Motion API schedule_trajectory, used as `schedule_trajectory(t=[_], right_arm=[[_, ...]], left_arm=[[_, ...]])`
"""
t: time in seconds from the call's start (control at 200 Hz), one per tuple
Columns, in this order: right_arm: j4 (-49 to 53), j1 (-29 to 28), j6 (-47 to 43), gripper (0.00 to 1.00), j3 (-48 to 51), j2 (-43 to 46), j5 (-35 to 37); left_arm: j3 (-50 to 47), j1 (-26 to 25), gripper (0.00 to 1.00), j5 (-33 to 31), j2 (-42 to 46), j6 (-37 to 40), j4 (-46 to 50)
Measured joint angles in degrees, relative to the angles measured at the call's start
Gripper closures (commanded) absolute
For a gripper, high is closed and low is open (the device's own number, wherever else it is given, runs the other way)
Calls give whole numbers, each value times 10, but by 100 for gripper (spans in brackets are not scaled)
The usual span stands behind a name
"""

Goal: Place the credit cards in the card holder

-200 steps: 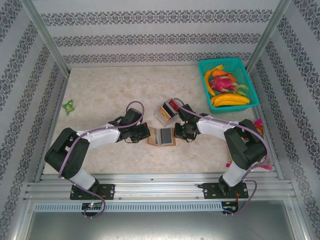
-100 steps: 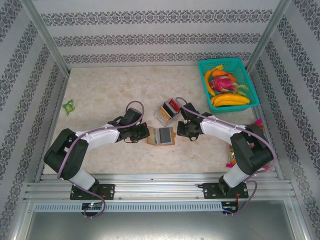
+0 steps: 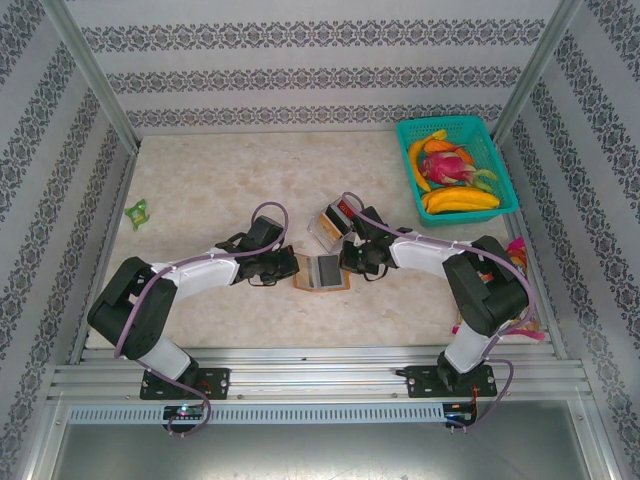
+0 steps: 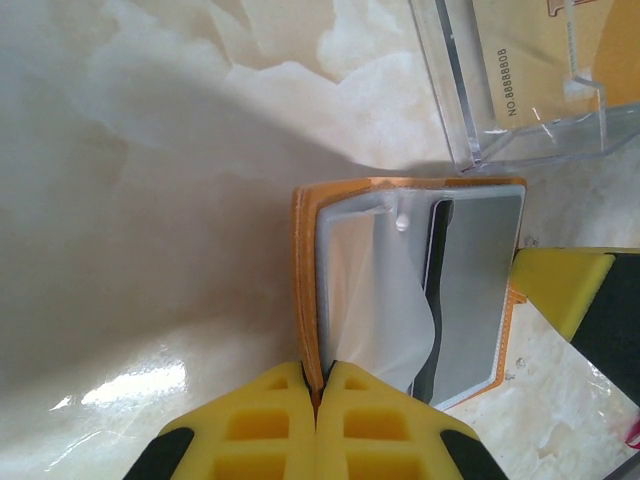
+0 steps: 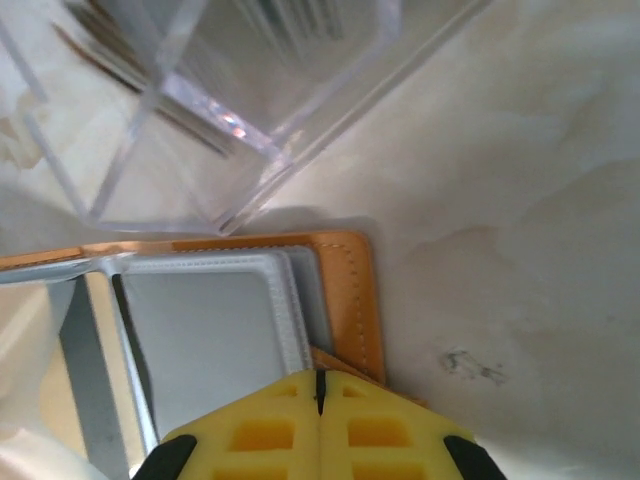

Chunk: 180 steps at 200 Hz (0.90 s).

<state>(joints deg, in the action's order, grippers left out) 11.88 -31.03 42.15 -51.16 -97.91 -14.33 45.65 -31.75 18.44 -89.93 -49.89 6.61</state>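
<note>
The card holder [image 3: 322, 272] lies between left gripper [image 3: 297, 268] and right gripper [image 3: 346, 262]; the clear box [image 3: 328, 228] sits just beyond the right gripper.

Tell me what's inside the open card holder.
Inside the card holder: cloudy plastic sleeves and a grey panel, card or sleeve unclear. The left gripper covers its near edge; anything beneath the sleeves is hidden.

Pale marbled surface [image 3: 200, 190], glossy with a glare patch. Floral-striped wallpapered walls [image 3: 300, 60] at nine, twelve and three o'clock. Aluminium rail [image 3: 320, 380] at six o'clock.
</note>
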Motion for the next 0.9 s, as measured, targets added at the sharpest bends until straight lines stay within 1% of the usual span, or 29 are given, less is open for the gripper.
schedule_trajectory(t=[0.21, 0.35, 0.505, 0.58, 0.719, 0.839, 0.899], right_arm=[[12, 0, 1, 100, 0, 0, 30], [30, 1, -1, 100, -1, 2, 65], [47, 1, -6, 100, -7, 2, 82], [63, 1, -10, 98, -12, 4, 93], [111, 5, -19, 86, -14, 17, 129], [138, 9, -23, 68, -14, 52, 135], [138, 9, -21, 63, -16, 68, 128]], left_arm=[[-1, 1, 100, -3, 0, 0, 4], [-6, 4, 100, -2, 2, 0, 4], [-13, 4, 100, 0, 4, 0, 2], [-16, 4, 100, 0, 5, 0, 2], [-21, 15, 100, -3, 10, 3, 9], [-21, 19, 100, -4, 14, 7, 14], [-21, 19, 100, -5, 15, 9, 16]])
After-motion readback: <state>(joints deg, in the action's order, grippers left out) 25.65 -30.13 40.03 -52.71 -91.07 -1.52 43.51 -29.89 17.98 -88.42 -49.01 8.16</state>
